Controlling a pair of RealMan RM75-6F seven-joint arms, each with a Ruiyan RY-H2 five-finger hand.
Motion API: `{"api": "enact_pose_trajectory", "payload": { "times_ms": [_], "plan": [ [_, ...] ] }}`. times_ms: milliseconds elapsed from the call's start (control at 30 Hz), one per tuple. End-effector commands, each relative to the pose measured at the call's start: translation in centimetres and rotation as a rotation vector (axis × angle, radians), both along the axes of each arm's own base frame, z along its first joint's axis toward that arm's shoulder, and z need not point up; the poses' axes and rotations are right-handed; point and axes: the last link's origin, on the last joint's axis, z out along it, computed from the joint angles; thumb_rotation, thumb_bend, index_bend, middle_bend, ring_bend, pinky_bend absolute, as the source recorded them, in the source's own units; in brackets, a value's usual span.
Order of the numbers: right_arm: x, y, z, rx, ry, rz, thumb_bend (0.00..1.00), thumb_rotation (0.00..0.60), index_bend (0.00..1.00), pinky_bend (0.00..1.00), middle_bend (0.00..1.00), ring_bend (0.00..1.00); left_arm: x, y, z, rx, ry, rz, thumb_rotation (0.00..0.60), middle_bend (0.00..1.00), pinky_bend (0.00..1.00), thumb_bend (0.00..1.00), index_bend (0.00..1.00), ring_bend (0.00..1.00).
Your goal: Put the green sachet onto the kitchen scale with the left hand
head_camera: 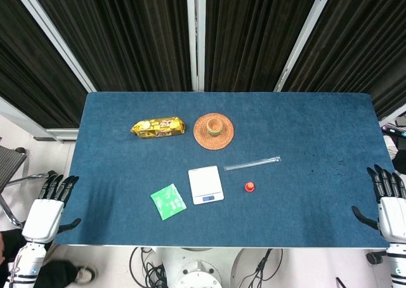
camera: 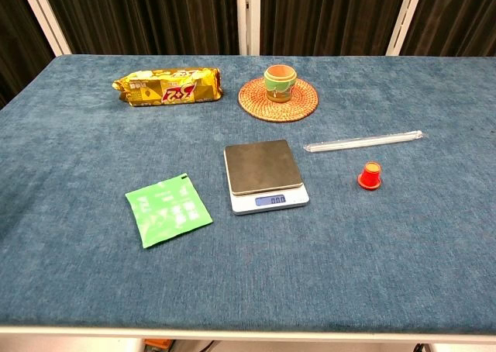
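The green sachet (head_camera: 168, 201) (camera: 167, 209) lies flat on the blue tabletop, just left of the kitchen scale (head_camera: 205, 184) (camera: 264, 174), whose platform carries nothing. My left hand (head_camera: 49, 207) hangs off the table's left front corner, fingers spread, holding nothing, well to the left of the sachet. My right hand (head_camera: 387, 201) sits at the table's right front edge, also spread and holding nothing. Neither hand appears in the chest view.
A yellow biscuit packet (head_camera: 158, 127) (camera: 167, 86) lies at the back left. A small cup sits on a woven coaster (head_camera: 214, 131) (camera: 278, 98). Right of the scale lie a clear straw (head_camera: 252, 163) (camera: 363, 141) and a red cap (head_camera: 250, 186) (camera: 370, 175).
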Motion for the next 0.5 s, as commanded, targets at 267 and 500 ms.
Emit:
{"api": "enact_pose_trajectory", "payload": {
  "times_ms": [267,500],
  "plan": [
    [0.1,0.4,0.0,-0.002,-0.008,0.007,0.13,0.600,0.00,0.00,0.00,0.00,0.5,-0.2,0.2,0.000,0.003,-0.026,0.600,0.08,0.00,0.06,0.05,0.00],
    [-0.2,0.9,0.9,-0.026,-0.009,0.000,0.13,0.600,0.00,0.00,0.00,0.00,1.2,0.0,0.1,-0.034,0.026,-0.072,0.600,0.08,0.00,0.06,0.05,0.00]
  ]
}}
